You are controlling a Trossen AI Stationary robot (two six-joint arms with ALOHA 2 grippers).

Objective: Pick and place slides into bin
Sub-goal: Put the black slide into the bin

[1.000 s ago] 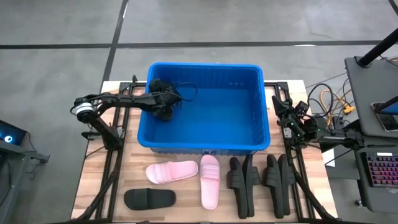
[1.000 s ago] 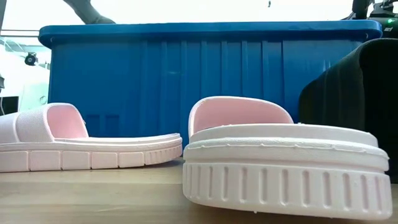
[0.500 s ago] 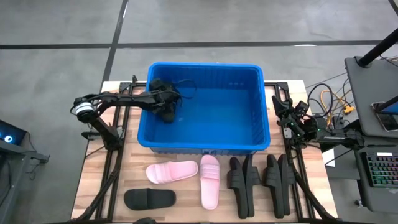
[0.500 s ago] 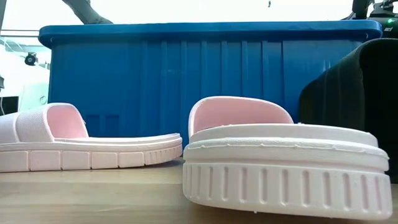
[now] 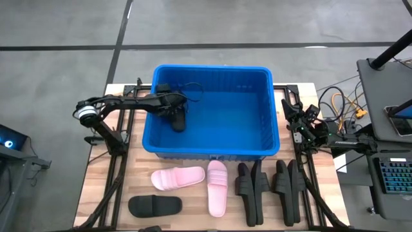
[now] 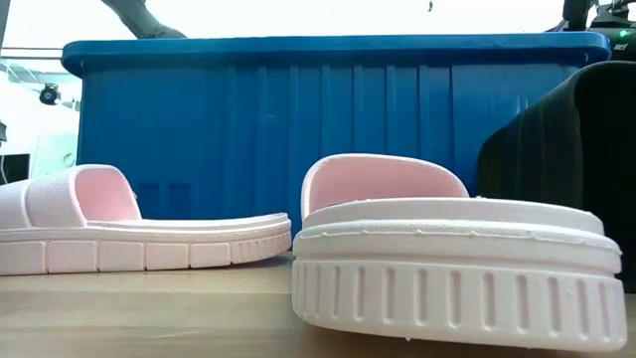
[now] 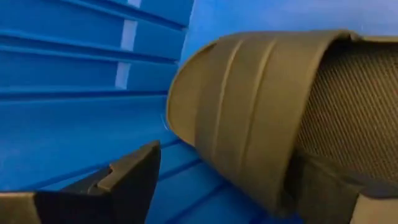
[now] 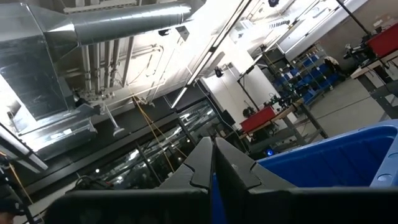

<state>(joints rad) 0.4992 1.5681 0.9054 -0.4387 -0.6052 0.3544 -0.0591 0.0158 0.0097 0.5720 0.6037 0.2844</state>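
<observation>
The blue bin [image 5: 256, 78] stands at the table's far middle. Inside it, near its left wall, lies a black slide [image 5: 177, 120], which fills the left wrist view [image 7: 261, 118]. My left gripper [image 5: 168, 103] reaches over the bin's left rim and stands open right at this slide. Two pink slides [image 5: 177, 178] [image 5: 217, 187] and several black ones [image 5: 154, 205] [image 5: 251, 183] [image 5: 286, 185] rest on the table in front of the bin. My right gripper [image 5: 301, 122] waits shut to the right of the bin. My left gripper has its fingers spread around the black slide's strap end [image 7: 217, 124]. One finger [image 7: 127, 180] stands clear of the slide, with blue bin wall showing between them. Whether the other finger [image 7: 373, 210] touches the slide I cannot tell.
The bin's ribbed walls [image 7: 62, 93] close in on my left gripper. In the low view a pink slide [image 6: 447, 259] lies near the camera, with the bin's front wall [image 6: 298, 119] behind it. Cables and a keyboard [image 5: 393, 174] sit off the table's right edge.
The black slide at my left gripper has dropped lower into the bin and shifted a little toward the bin's near wall, coming away from the gripper. The right arm has kept still.
</observation>
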